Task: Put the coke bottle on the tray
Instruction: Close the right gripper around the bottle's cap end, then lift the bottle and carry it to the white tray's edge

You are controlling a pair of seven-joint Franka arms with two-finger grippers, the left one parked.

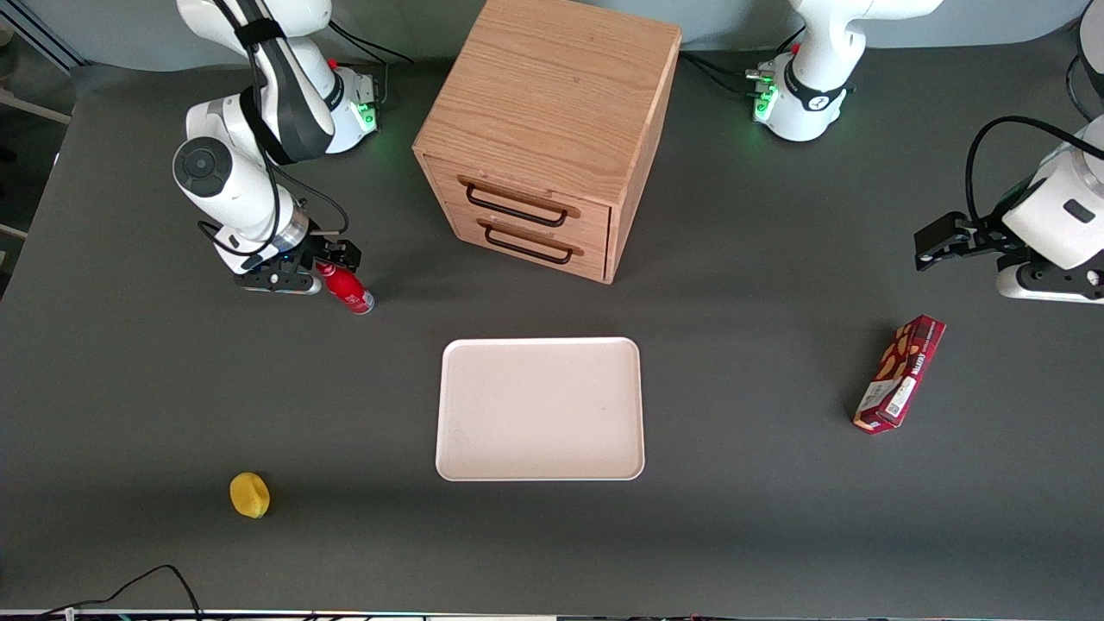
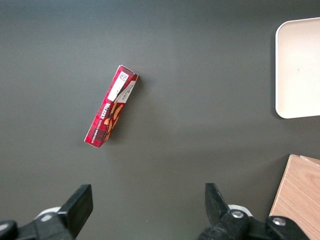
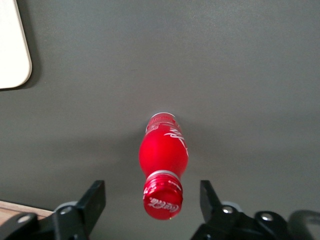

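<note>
A: Where is the coke bottle (image 1: 346,290)?

B: It stands on the table (image 1: 733,535) toward the working arm's end, near the corner where that arm's base sits. The tray (image 1: 541,408) lies in the middle of the table, well apart from it.

A: What is the gripper (image 1: 317,266) doing?

B: It hovers above the bottle. Its fingers (image 3: 95,197) are spread wide, one on each side of the red cap. They do not touch it.

A: Will it be hard to hold?

B: I think it is light and hard, but smooth and round, so it could slip or tip over. Best to pinch the fat red part just under the cap.
</note>
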